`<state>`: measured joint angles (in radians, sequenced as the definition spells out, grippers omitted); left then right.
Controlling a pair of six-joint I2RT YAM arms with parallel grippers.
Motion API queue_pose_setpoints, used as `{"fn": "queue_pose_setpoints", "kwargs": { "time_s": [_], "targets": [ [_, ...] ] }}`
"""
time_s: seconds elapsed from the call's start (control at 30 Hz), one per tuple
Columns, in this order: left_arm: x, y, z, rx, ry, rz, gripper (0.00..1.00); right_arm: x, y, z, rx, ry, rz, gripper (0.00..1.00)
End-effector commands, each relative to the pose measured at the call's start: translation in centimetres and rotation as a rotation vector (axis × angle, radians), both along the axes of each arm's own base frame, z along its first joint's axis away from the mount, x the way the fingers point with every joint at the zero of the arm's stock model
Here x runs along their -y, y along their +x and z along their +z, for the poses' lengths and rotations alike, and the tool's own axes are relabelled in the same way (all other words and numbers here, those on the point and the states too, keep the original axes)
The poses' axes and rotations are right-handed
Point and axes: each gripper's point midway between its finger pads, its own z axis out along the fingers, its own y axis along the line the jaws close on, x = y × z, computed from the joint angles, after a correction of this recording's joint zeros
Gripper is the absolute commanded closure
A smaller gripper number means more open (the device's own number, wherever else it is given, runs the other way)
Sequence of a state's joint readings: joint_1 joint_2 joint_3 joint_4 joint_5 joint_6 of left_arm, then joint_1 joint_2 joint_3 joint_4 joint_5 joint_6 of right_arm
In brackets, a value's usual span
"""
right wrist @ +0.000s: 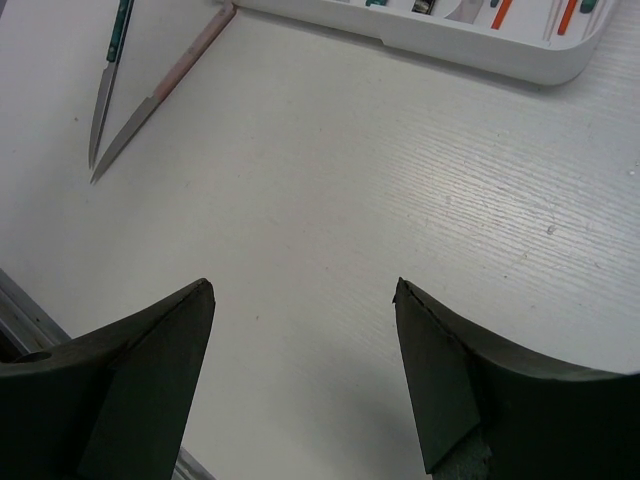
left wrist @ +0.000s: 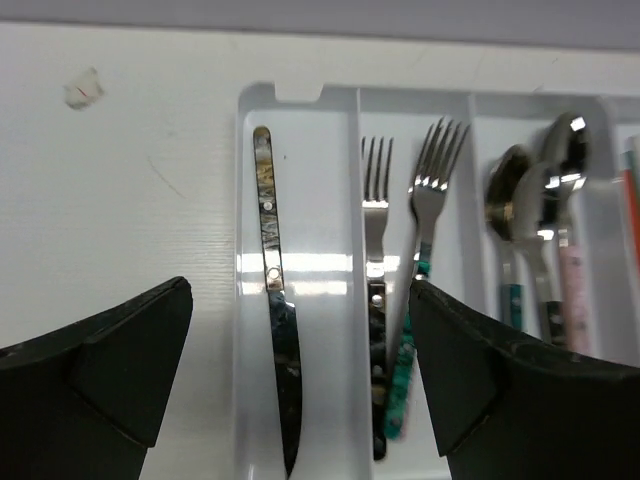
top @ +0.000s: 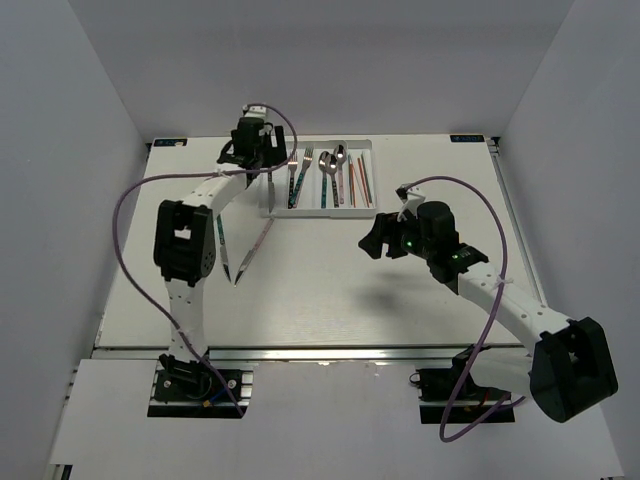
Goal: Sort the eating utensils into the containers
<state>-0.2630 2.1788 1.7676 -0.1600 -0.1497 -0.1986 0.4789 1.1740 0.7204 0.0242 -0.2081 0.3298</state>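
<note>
My left gripper [left wrist: 300, 305] hangs open over the white tray [left wrist: 310, 180], with nothing between its fingers. Below it a dark-handled knife [left wrist: 272, 290] lies alone in the leftmost compartment. The slot to its right holds two forks [left wrist: 376, 240], then comes one with spoons [left wrist: 515, 200], and red chopsticks [left wrist: 632, 190] show at the edge. From above, the left gripper [top: 262, 160] is at the tray's [top: 320, 212] left end. Two knives, one teal-handled [right wrist: 108, 90] and one pink-handled [right wrist: 170, 85], lie on the table. My right gripper [right wrist: 305, 290] is open over bare table.
From above, the two loose knives [top: 240, 252] lie left of centre beside the left arm's elbow [top: 185, 240]. The right gripper [top: 376, 240] hovers right of centre. A purple cable [top: 130, 230] loops out to the left. The table's near edge is a metal rail [top: 300, 352].
</note>
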Motion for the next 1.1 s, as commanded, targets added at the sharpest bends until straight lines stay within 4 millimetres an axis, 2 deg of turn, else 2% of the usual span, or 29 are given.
{"fn": "queue_pose_setpoints", "kwargs": {
  "time_s": [0.0, 0.03, 0.07, 0.1, 0.13, 0.17, 0.2, 0.23, 0.27, 0.3, 0.33, 0.4, 0.47, 0.5, 0.7, 0.8, 0.9, 0.97, 1.07],
  "targets": [
    [-0.7, -3.4, 12.8, 0.180, -0.083, 0.005, 0.02, 0.3, 0.5, 1.8, 0.075, 0.005, -0.009, 0.22],
    [-1.0, -5.3, 14.9, 0.199, -0.097, 0.003, 0.02, 0.4, 0.5, 2.1, 0.086, 0.006, -0.010, 0.22],
    [-1.6, -6.6, 14.5, 0.177, -0.095, 0.022, 0.02, 0.4, 0.5, 2.1, 0.088, 0.004, -0.011, 0.22],
    [-2.3, -8.9, 10.5, 0.079, -0.078, 0.042, 0.02, 0.4, 0.5, 2.0, 0.089, 0.003, -0.010, 0.22],
    [-3.1, -10.8, 11.4, 0.094, -0.079, 0.054, 0.02, 0.4, 0.5, 2.0, 0.089, 0.003, -0.008, 0.22],
    [-4.1, -12.0, 10.2, 0.079, -0.056, 0.095, 0.02, 0.3, 0.4, 2.1, 0.092, 0.007, -0.001, 0.22],
    [-4.7, -14.3, 5.9, 0.002, -0.029, 0.113, 0.02, 0.2, 0.3, 1.9, 0.088, 0.009, 0.004, 0.22],
    [-5.0, -15.6, 5.9, 0.008, -0.024, 0.115, 0.02, 0.2, 0.3, 1.9, 0.091, 0.009, 0.008, 0.22],
    [-5.1, -16.4, 4.8, -0.007, -0.006, 0.126, 0.02, 0.1, 0.2, 1.9, 0.090, 0.012, 0.015, 0.22],
    [-4.4, -17.7, 2.8, -0.048, 0.010, 0.102, 0.02, 0.1, 0.2, 2.0, 0.093, 0.012, 0.015, 0.22],
    [-3.9, -18.3, 2.1, -0.064, 0.018, 0.080, 0.03, 0.2, 0.2, 2.0, 0.095, 0.011, 0.013, 0.22],
    [-2.9, -18.6, 1.2, -0.056, 0.064, 0.040, 0.03, 0.2, 0.2, 2.3, 0.105, 0.016, 0.012, 0.22],
    [-2.4, -18.8, -0.9, -0.093, 0.073, 0.013, 0.03, 0.1, 0.0, 2.2, 0.103, 0.021, 0.023, 0.22],
    [-1.7, -18.5, -1.1, -0.087, 0.050, -0.009, 0.03, 0.1, -0.1, 2.2, 0.104, 0.022, 0.025, 0.22],
    [-0.6, -18.5, -6.4, -0.153, 0.042, -0.066, 0.04, -0.1, -0.3, 2.3, 0.111, 0.031, 0.040, 0.21],
    [-0.7, -18.6, -8.7, -0.199, 0.061, -0.064, 0.05, -0.3, -0.4, 2.4, 0.109, 0.035, 0.050, 0.22],
    [-0.6, -18.6, -9.6, -0.218, 0.067, -0.070, 0.08, -0.3, -0.4, 2.5, 0.112, 0.037, 0.052, 0.22],
    [-0.4, -18.5, -10.3, -0.247, 0.074, -0.079, 0.14, -0.2, -0.4, 2.5, 0.113, 0.036, 0.051, 0.21],
    [-0.8, -19.0, -11.7, -0.298, 0.093, -0.064, 0.38, -0.3, -0.4, 2.6, 0.113, 0.038, 0.053, 0.21]
  ]
}}
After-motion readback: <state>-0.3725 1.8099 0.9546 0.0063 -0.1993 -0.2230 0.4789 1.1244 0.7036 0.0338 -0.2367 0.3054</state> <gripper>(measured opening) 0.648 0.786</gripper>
